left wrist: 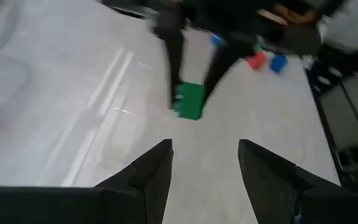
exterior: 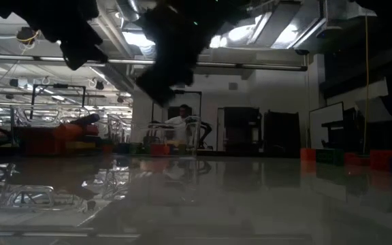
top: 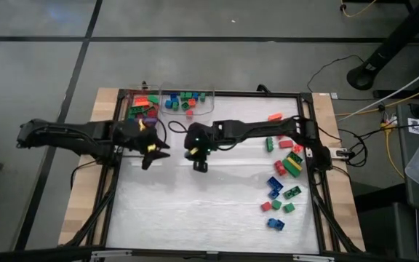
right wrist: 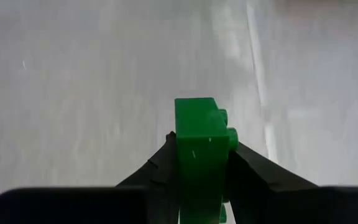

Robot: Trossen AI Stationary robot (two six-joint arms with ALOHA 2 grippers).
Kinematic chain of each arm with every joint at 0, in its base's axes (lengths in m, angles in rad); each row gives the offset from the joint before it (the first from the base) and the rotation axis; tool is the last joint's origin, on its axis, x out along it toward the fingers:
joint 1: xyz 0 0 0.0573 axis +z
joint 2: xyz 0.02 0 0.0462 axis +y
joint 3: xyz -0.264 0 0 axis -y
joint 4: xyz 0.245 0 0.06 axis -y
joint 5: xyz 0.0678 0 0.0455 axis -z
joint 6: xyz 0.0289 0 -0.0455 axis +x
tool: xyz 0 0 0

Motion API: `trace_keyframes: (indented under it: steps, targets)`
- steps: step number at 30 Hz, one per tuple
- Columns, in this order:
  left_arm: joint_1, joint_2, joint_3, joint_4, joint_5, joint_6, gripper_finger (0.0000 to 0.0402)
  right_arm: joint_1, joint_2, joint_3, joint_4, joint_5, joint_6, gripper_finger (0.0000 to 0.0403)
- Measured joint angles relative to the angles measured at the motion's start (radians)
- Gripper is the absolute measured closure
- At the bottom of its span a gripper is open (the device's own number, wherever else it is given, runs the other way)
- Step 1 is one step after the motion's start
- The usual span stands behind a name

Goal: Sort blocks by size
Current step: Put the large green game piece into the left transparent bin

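Blocks [top: 283, 169], small studded plastic bricks in red, green and blue, lie scattered along the right side of the white desk [top: 209, 211]. More sit sorted at the far edge: one group in a clear plastic container [top: 188, 100] and another group [top: 142, 109] just left of it.

My right end effector [top: 200, 164] hangs over the middle of the desk, clear of the surface. Its two dark fingers [right wrist: 253, 171] are clamped on a green studded plastic brick [right wrist: 199, 149], one finger on each side. The brick stands upright between them, with its studs facing sideways. In the left wrist view the same brick [left wrist: 189, 101] shows pinched at the tip of that end effector, above bare desk.

My left end effector [top: 153, 154] is moving just beside the right one, on its left, over the desk's left-centre. Its fingers [left wrist: 151, 171] stand apart with nothing between them.

A person [exterior: 180, 119] shows in the room beyond the desk, in the low view.
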Motion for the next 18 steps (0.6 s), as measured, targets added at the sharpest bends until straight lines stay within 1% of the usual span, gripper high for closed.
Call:
trace_keyframes:
  steps: [3,6,9,13,18]
  targets:
    - [-0.053,0.043,0.0,0.059,-0.007,0.012,0.0231,0.02,0.0,0.023,0.064,0.003,0.0,0.031]
    - [-0.084,0.081,0.0,0.108,-0.009,0.012,0.0231,0.038,-0.002,0.027,0.101,0.002,0.001,0.0304]
    - [-0.098,0.113,0.0,0.134,-0.011,0.029,0.0231,0.057,-0.002,0.027,0.108,0.003,0.003,0.0301]
    - [-0.1,0.153,0.0,0.156,-0.011,0.057,0.0231,0.079,-0.002,0.027,0.11,0.008,0.011,0.0306]
    - [-0.114,0.223,0.0,0.203,-0.011,0.062,0.0231,0.086,-0.002,0.026,0.1,0.009,0.079,0.0306]
